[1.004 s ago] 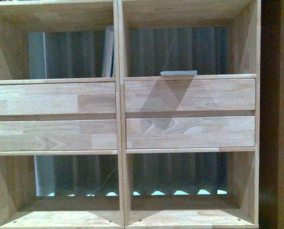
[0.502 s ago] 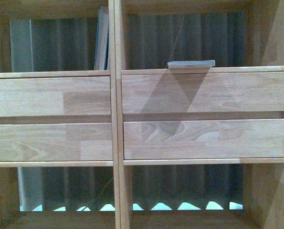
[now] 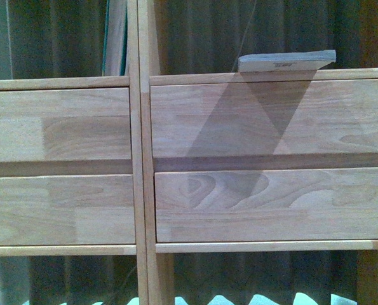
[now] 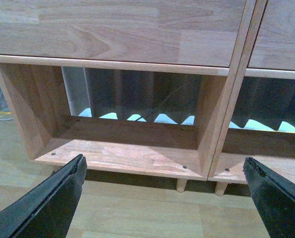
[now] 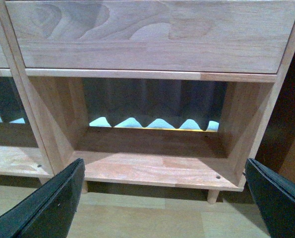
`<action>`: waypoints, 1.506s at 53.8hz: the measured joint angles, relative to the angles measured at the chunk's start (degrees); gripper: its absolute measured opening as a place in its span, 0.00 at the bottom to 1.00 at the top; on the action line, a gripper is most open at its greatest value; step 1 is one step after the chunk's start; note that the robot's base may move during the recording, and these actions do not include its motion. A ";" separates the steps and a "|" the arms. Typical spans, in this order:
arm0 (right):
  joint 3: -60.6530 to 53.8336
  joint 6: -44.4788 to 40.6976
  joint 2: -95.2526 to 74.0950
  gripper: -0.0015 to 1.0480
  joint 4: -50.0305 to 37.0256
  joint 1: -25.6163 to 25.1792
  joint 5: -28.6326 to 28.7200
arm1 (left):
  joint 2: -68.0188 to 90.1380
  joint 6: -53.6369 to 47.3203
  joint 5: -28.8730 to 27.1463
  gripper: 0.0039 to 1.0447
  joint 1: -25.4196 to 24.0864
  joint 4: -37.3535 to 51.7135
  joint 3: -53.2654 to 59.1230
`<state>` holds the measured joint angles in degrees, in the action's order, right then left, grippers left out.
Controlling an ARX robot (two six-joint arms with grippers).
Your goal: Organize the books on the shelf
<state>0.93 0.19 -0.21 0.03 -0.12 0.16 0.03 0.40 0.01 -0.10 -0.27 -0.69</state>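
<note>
Pale-wood shelf fronts a grey curtain — left hand, right hand splayed, empty.

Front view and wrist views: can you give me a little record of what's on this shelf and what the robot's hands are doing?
Shelf: light wood, open compartments above and below
Drawer fronts: four, plain, all closed
Upright book: teal cover, cream pages, upper left compartment, beside the divider
Flat book: pale, lying at the front edge of the upper right compartment
Left gripper: open, holding nothing, facing a lower compartment
Right gripper: open, holding nothing, facing a lower compartment
</note>
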 joint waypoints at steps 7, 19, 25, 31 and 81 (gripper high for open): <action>0.00 0.00 0.00 0.93 -0.02 0.00 0.00 | 0.00 0.00 0.00 0.94 0.00 0.00 0.00; 0.00 0.00 0.00 0.93 0.00 0.00 0.02 | 0.00 0.00 0.00 0.94 0.00 0.00 0.00; 0.00 -0.02 0.00 0.93 0.00 0.00 0.02 | 0.00 0.00 -0.02 0.94 0.00 0.00 0.00; 0.00 0.00 0.00 0.93 0.00 0.00 -0.02 | 0.00 -0.02 0.00 0.94 0.00 0.00 0.00; 11.17 18.88 -23.12 0.93 -20.48 -5.55 19.39 | 38.45 18.86 44.65 0.94 -24.39 17.55 -33.27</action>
<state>12.10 19.07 -23.33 -20.45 -5.67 19.55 38.48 19.27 44.66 -24.49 17.28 -33.95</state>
